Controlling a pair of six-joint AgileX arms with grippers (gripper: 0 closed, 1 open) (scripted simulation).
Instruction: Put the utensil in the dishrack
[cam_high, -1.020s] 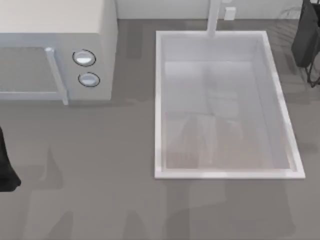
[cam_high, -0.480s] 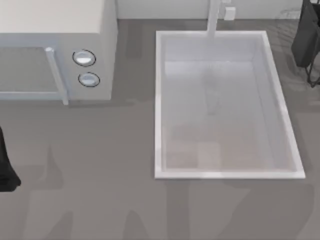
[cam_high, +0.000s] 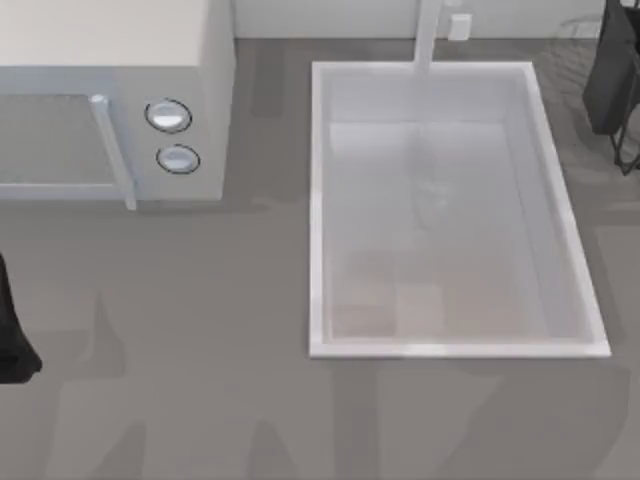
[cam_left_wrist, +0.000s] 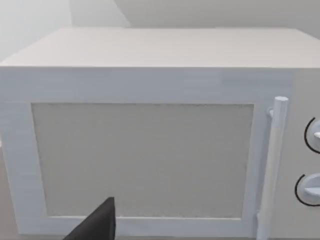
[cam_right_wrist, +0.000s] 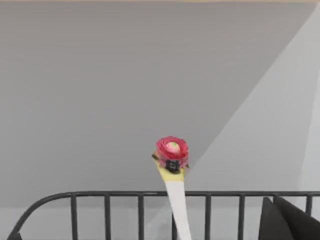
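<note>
Utensil (cam_right_wrist: 173, 165) rises beside right jaws (above dishrack (cam_right_wrist: 107, 210)).

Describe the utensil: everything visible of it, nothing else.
The utensil shows in the right wrist view as a slim stick: a long flat white handle, a yellow band with a small dark patch, and a round red head with a pale centre, layered like a rosette. It looks like smooth plastic. It stands almost upright, head uppermost, its handle crossing the top rail of the dark wire dishrack. Its lower end runs out of the picture, so what holds it cannot be told.
</note>
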